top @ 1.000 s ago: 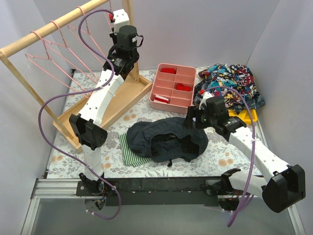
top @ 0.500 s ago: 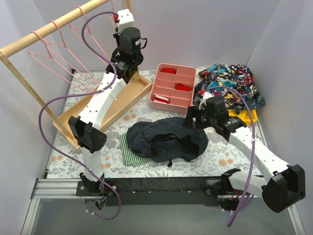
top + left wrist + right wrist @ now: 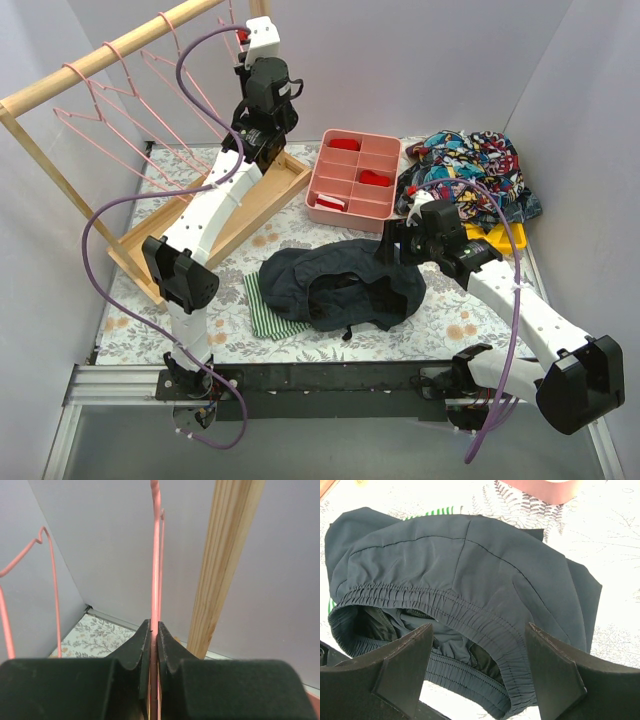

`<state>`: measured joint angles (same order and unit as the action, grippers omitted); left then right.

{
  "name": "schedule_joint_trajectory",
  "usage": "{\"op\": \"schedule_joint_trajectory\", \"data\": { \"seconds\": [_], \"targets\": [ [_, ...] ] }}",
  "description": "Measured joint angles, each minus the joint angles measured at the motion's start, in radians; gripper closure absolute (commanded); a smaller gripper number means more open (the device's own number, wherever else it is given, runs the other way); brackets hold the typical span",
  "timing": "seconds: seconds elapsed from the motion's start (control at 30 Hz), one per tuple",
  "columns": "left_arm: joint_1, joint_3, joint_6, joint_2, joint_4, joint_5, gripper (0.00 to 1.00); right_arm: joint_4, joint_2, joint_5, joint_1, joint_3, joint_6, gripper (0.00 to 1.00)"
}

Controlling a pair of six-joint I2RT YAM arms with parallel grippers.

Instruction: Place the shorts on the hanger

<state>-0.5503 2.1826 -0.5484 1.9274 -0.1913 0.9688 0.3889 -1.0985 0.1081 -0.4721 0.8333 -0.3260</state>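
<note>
The dark navy shorts [image 3: 340, 285] lie crumpled on the flowered table, waistband open towards the near edge. My right gripper [image 3: 388, 245] hovers just above them. In the right wrist view it is open [image 3: 479, 630], its jaws set wide on either side of the elastic waistband of the shorts [image 3: 470, 565], and it holds nothing. My left gripper [image 3: 243, 40] is raised at the far end of the wooden rail. In the left wrist view it is shut [image 3: 154, 630] on the thin pink wire of a hanger [image 3: 156, 555], next to the wooden post [image 3: 227, 565].
Three more pink hangers [image 3: 110, 110] hang on the rail at the left; one shows in the left wrist view [image 3: 52, 580]. The rack's wooden base tray [image 3: 250, 205], a pink compartment tray [image 3: 352, 218], green-striped shorts [image 3: 265, 305] and a colourful garment [image 3: 470, 165] are on the table.
My left arm has risen slightly and shifted right along the rail while gripping the hanger. The right arm and the shorts have barely moved.
</note>
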Motion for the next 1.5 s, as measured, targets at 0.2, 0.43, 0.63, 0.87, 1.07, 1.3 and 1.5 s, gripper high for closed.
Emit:
{"op": "schedule_joint_trajectory", "data": {
  "seconds": [0.2, 0.43, 0.63, 0.87, 1.07, 1.3, 1.5],
  "targets": [
    [-0.003, 0.001, 0.052, 0.0, 0.058, 0.008, 1.0, 0.0, 0.0, 0.0, 0.0, 0.0, 0.01, 0.19],
    [-0.012, -0.039, 0.053, -0.017, 0.068, -0.008, 1.0, 0.001, 0.0, 0.0, 0.0, 0.0, 0.014, 0.18],
    [-0.059, -0.09, 0.043, -0.069, 0.051, -0.024, 1.0, 0.001, 0.0, -0.002, 0.0, 0.0, 0.016, 0.19],
    [-0.162, -0.211, 0.014, -0.208, 0.032, -0.071, 1.0, 0.005, 0.014, -0.031, 0.0, 0.0, 0.016, 0.18],
    [-0.248, -0.302, -0.121, -0.338, -0.095, -0.206, 1.0, 0.006, 0.095, -0.09, 0.0, -0.013, 0.013, 0.2],
    [-0.28, -0.561, -0.279, -0.586, -0.257, -0.555, 1.0, 0.025, 0.213, -0.148, 0.0, -0.086, 0.002, 0.21],
    [-0.283, -0.719, -0.359, -0.821, -0.431, -0.887, 1.0, 0.043, 0.294, -0.182, -0.017, -0.183, -0.039, 0.22]
  ]
}}
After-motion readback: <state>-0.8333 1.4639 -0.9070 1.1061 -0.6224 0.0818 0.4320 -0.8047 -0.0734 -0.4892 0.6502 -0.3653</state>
